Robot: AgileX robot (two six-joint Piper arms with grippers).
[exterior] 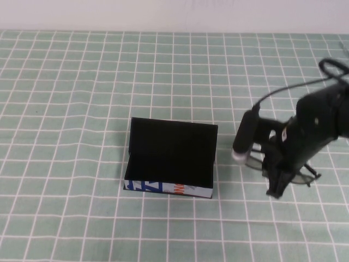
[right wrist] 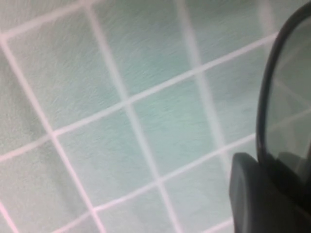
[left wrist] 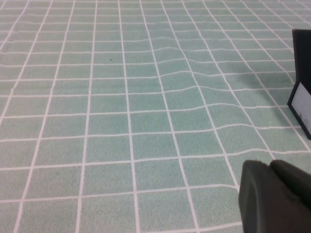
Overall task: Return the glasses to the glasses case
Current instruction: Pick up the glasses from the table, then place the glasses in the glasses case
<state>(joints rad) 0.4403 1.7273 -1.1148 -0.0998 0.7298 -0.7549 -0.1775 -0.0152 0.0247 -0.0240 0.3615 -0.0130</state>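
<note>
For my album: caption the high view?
Right gripper down over the glasses, beside the open glasses case; left gripper out of frame.

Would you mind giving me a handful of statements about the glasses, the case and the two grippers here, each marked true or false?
1. The glasses case stands open, with its lid upright. True.
2. The glasses already lie inside the case. False: they are on the green checked tablecloth, to the right of the case.
3. The right gripper is down at the glasses. True; the right wrist view shows a lens rim right beside a finger.
4. The left gripper is holding the case's lid. False: it is over bare cloth, with only a corner of the case at the edge of the left wrist view.
5. The case's front side is plain black. False: it is white with blue and orange print.
</note>
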